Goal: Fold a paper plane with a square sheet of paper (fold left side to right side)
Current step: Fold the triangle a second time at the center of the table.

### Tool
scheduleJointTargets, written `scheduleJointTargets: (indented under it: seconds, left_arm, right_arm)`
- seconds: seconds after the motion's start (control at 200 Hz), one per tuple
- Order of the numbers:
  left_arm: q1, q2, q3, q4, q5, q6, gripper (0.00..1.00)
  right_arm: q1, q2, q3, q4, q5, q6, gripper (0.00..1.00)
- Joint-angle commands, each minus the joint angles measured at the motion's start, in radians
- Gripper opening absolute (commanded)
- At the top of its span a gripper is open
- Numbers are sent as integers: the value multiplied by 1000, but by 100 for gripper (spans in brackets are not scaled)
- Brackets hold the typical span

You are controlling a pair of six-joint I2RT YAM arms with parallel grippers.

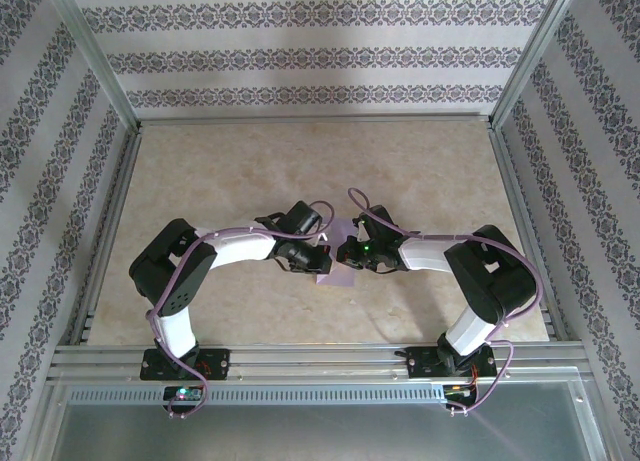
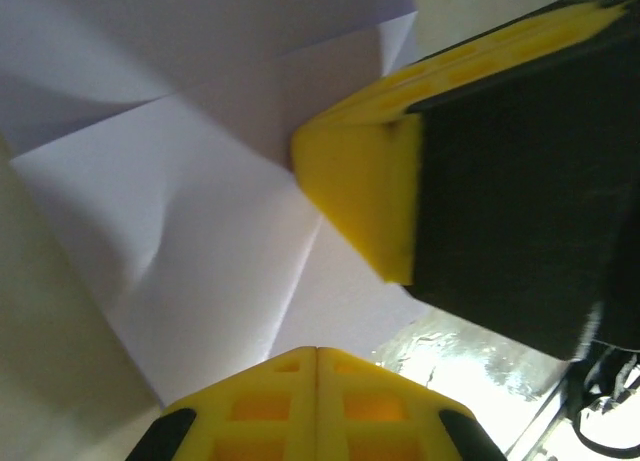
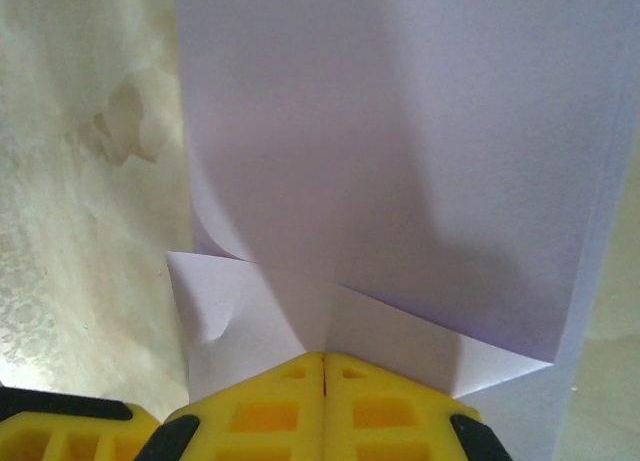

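The square sheet of paper is lavender and lies folded into overlapping flaps at the table's middle, between the two arms. My left gripper is shut, its yellow tips together and resting on a creased triangular flap of the paper. My right gripper is shut too, its tips pressed down where two folded corners of the paper meet. One right finger shows large in the left wrist view, lying on the paper close to the left tips. The paper plane is only partly folded.
The beige marbled table stretches behind and to both sides of the arms. Aluminium frame rails run along the near edge, with patterned walls around.
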Motion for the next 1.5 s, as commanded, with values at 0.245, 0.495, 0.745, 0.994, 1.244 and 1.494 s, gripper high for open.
scheduleJointTargets:
  seconds: [0.245, 0.495, 0.745, 0.994, 1.244, 1.494]
  left_arm:
    - [-9, 92, 49, 74, 37, -27, 0]
    - [-9, 107, 71, 70, 29, -22, 0]
    - [-8, 120, 90, 48, 13, -8, 0]
    - [-9, 80, 13, 15, -3, 9, 0]
    - [-9, 29, -77, 14, 8, 5, 0]
    - [-9, -7, -134, -3, -6, 12, 0]
  right_arm:
    - [1, 18, -18, -18, 28, 9, 0]
    - [1, 30, -21, -20, 26, 11, 0]
    - [1, 33, -24, -24, 27, 8, 0]
    - [-19, 48, -30, -39, 25, 7, 0]
    - [-38, 66, -27, -67, 24, -2, 0]
    - [-45, 76, -16, -89, 24, -14, 0]
